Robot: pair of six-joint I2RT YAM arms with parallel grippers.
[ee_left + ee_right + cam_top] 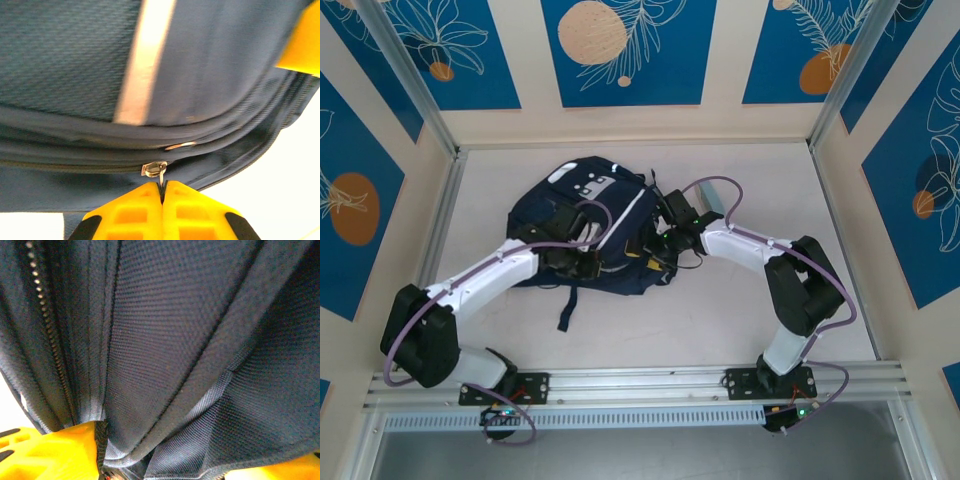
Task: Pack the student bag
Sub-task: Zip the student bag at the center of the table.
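The student bag, dark navy with white stripes and a white patch, lies flat in the middle of the table. My left gripper sits at its near edge. In the left wrist view the left gripper is shut on the metal zipper pull, just below a white stripe. My right gripper is at the bag's right side. The right wrist view shows the right gripper with its yellow fingers on either side of a bunched fold of the bag's fabric, beside a zip track.
A dark strap trails from the bag toward the near edge. Metal frame posts and patterned walls close in the table on three sides. A rail carrying the arm bases runs along the near edge.
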